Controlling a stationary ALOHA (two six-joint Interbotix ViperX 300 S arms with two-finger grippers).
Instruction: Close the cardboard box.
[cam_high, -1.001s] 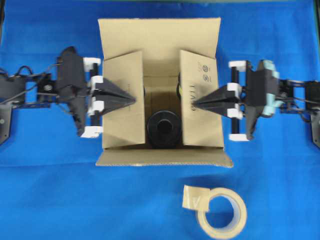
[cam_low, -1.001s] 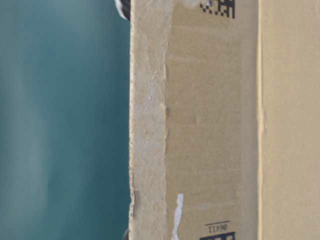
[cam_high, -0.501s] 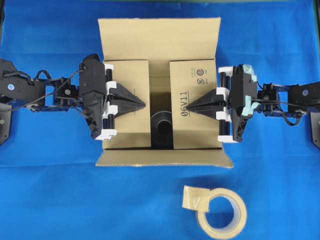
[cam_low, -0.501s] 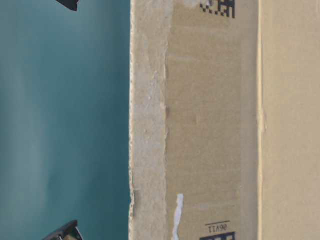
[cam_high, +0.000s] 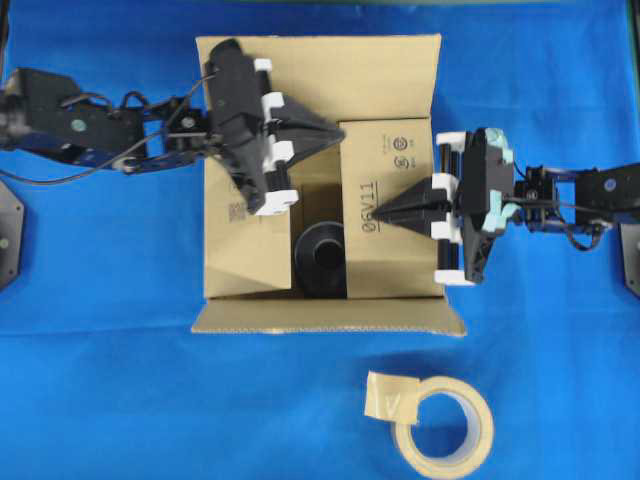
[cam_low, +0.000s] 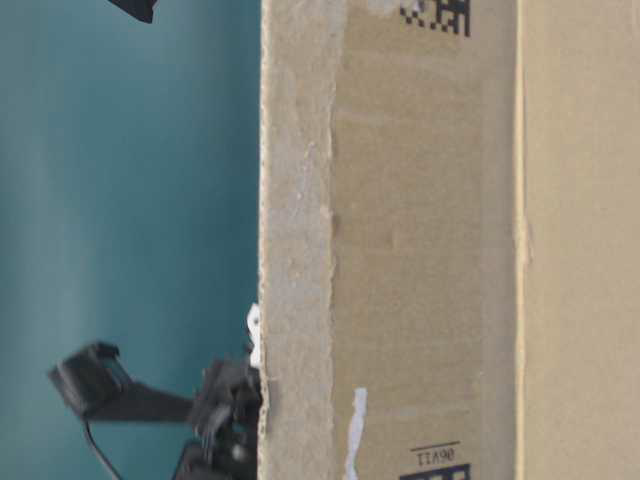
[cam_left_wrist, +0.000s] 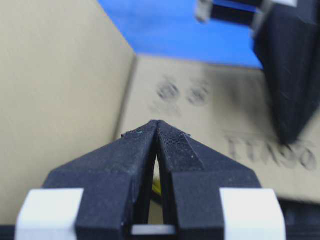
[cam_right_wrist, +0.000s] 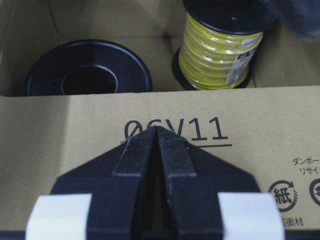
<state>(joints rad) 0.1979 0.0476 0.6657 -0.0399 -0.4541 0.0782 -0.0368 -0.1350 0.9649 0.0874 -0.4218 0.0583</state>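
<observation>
Now: side flaps of the large brown corrugated cardboard box (cam_high: 320, 180) folded in, long flaps still out | right tool (cam_high: 385, 213), tips pinched together, empty, presses its flap; left tool (cam_high: 335, 133), likewise narrow, sits beside the far flap | next: likely fold that flap down | right wrist alone shows yellow wire spool (cam_right_wrist: 220, 45) and black reel (cam_right_wrist: 89, 70) beyond its tips.

Robot lab bench: blue cloth (cam_high: 100, 380) over table, two fixed arms w/ wrist cams, plain teal backdrop (cam_low: 120, 200), tape roll (cam_high: 445, 425).
</observation>
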